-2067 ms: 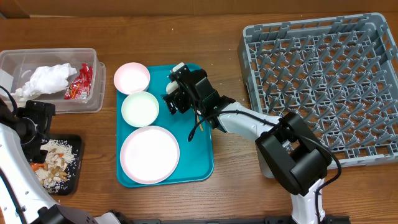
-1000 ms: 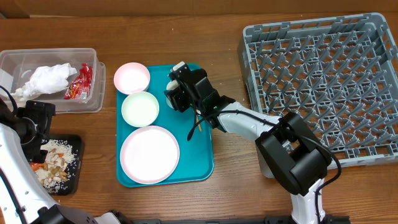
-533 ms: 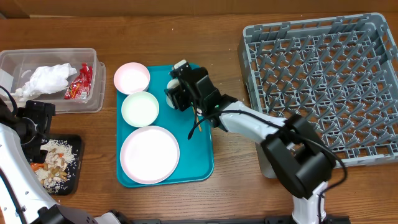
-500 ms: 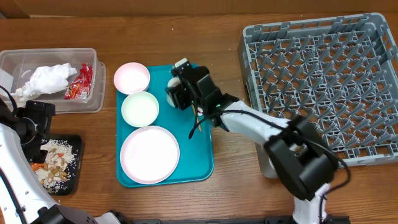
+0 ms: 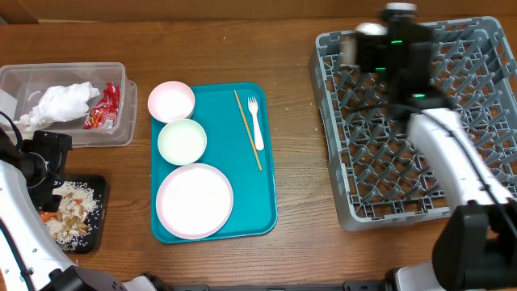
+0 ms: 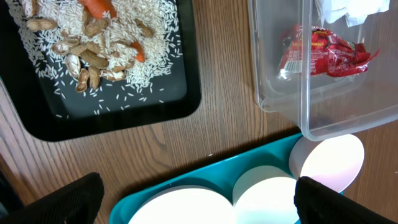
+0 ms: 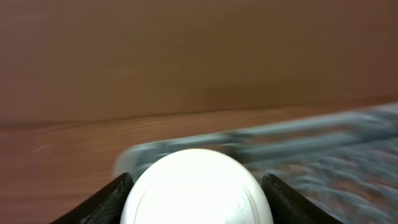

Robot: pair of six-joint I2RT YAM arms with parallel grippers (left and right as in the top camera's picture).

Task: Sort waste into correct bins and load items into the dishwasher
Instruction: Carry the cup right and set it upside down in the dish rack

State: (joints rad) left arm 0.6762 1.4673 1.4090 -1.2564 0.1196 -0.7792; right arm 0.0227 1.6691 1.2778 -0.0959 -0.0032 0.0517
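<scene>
- Grey dish rack: choose a free cell at its far-left corner.
- Right gripper: jaws clasp the white cup above that corner; lower gently before releasing.
- Left gripper: jaws wide, empty.

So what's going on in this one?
The right gripper holds the small white cup at the far left corner of the grey dish rack. The left gripper hangs open near the black tray of food scraps. The plate, pinkish bowl, pale bowl, fork and chopstick lie on the teal tray, not yet loaded.
</scene>
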